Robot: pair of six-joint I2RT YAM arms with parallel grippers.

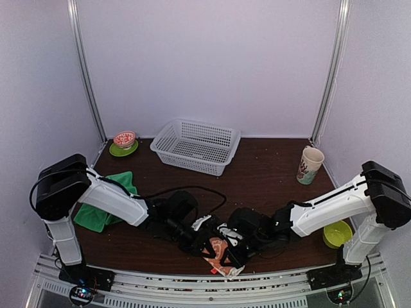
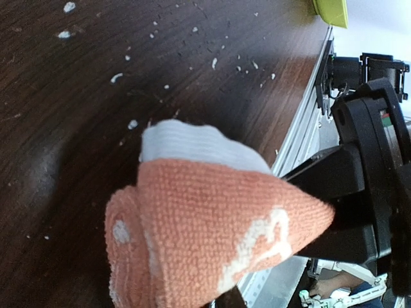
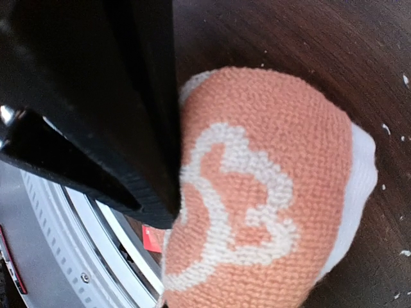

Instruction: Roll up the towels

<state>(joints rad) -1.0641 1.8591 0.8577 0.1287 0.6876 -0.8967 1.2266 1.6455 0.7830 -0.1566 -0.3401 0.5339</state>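
Observation:
The orange towel (image 1: 219, 254) with white prints lies bunched and partly rolled at the table's front edge, between my two grippers. My left gripper (image 1: 204, 236) holds it from the left. In the left wrist view the towel (image 2: 205, 231) fills the lower middle and hides the fingers. My right gripper (image 1: 236, 242) holds it from the right. In the right wrist view a black finger (image 3: 128, 128) presses the towel (image 3: 270, 212). The green towel (image 1: 103, 205) lies crumpled at the left, partly under my left arm.
A white basket (image 1: 196, 146) stands at the back middle. A printed cup (image 1: 310, 165) is at the right. A red bowl on a green plate (image 1: 124, 142) is at the back left. A lime bowl (image 1: 336, 233) sits front right. The metal rail (image 1: 192, 289) borders the front edge.

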